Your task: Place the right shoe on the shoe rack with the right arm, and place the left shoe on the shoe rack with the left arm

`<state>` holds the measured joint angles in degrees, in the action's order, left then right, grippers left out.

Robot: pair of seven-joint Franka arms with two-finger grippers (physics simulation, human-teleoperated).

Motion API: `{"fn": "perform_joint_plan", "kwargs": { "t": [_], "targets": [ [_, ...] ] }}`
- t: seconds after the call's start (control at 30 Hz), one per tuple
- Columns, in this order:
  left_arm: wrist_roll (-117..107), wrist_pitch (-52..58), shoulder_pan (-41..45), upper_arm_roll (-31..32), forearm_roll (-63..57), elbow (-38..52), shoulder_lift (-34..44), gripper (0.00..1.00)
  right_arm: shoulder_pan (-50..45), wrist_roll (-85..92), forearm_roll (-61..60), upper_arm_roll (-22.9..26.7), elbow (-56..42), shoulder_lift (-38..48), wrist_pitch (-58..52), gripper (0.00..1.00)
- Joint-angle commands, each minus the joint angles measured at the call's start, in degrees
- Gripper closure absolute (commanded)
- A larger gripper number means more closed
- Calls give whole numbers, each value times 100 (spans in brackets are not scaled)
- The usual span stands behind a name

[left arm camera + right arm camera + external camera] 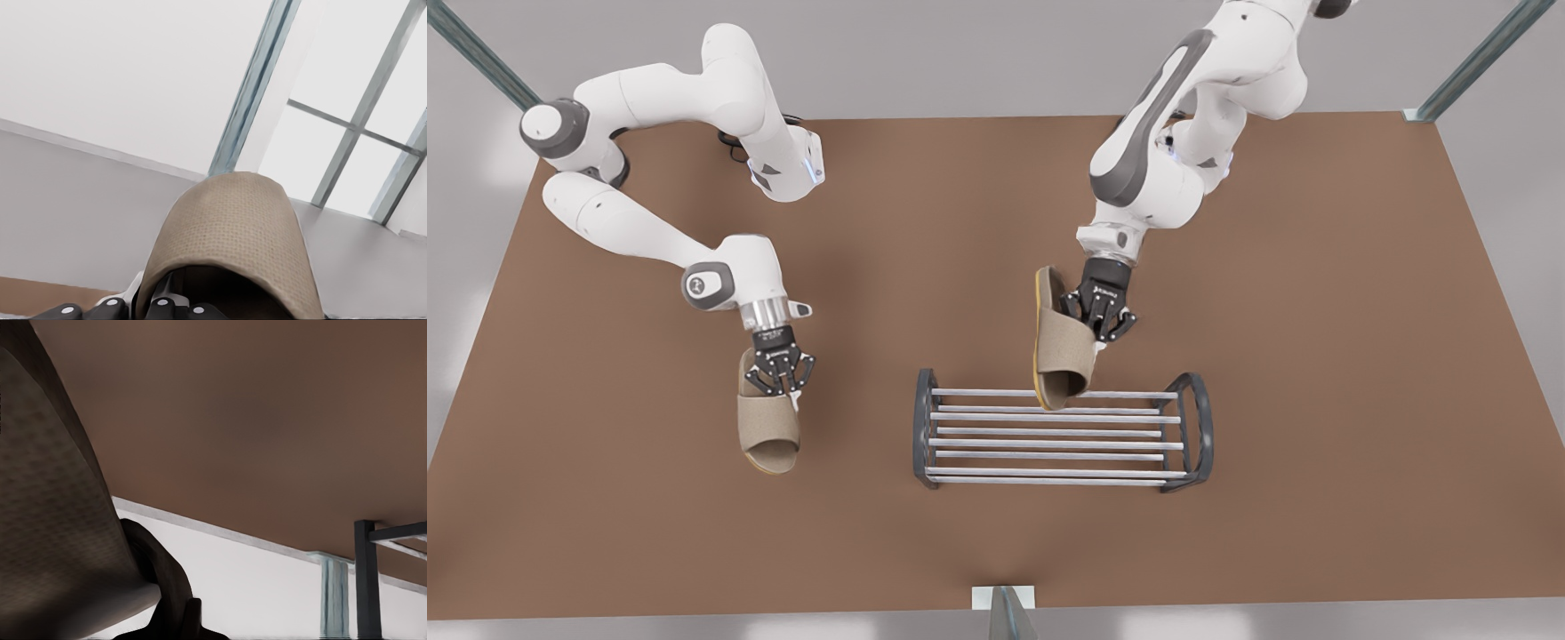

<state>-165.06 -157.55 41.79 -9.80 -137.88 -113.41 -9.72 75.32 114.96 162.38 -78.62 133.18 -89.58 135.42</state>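
While both arms are engaged, each carries one tan slipper, and the dark-framed shoe rack [1199,427] with silvery bars stands on the brown tabletop [1316,356] at the lower centre of the front view.

Left arm (front view's right): the left gripper [1107,333] hangs just above the rack's far edge, near the centre of the frame. Its jaws are clamped on the strap of the left shoe [1063,356]. The shoe is raised and tipped onto its side, showing its yellow sole edge to the front view's left. Its toe end points down and overlaps the rack's rearmost bar; whether it touches that bar cannot be told. The jaws sit at the side of the strap toward the front view's right. In the left wrist view the arched strap of the left shoe [230,227] rises directly ahead of the dark fingers [160,308].

Right arm (front view's left): the right gripper [784,384] points down at lower left of centre, well apart from the rack. Its jaws are closed on the heel-side edge of the strap of the right shoe [769,431], which lies level, sole down, toe toward the bottom of the frame, at or just above the tabletop. The right wrist view shows the fabric of the right shoe [53,520] close up, the tabletop [267,420] beyond, and one rack [365,580] upright.
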Motion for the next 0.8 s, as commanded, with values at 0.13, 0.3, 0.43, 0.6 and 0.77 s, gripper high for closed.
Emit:
{"fn": "perform_joint_plan", "kwargs": {
  "t": [0.13, 0.3, 0.43, 0.6, 0.77],
  "targets": [
    [1161, -13, -470, -197, -283, 153, -285, 79, -527, 791, -1270, -680, -389, 397, 248, 79],
    [1564, 594, -479, -268, -468, 144, -645, 79, -1643, 686, -3976, -1049, -1338, 2339, 371, 79],
    [1794, 1341, -488, -435, -538, 117, -1049, 79, -2082, 695, -5734, -1173, -1848, 3385, 371, 79],
    [1767, 1587, -453, -443, -512, 100, -1058, 79, -3392, 493, -7590, -857, -2982, 4344, -59, 79],
    [1750, 2202, -444, -443, -529, -23, -1199, 79, -5650, -685, -8416, 417, -4414, 4775, -1053, 79]
  ]
}}
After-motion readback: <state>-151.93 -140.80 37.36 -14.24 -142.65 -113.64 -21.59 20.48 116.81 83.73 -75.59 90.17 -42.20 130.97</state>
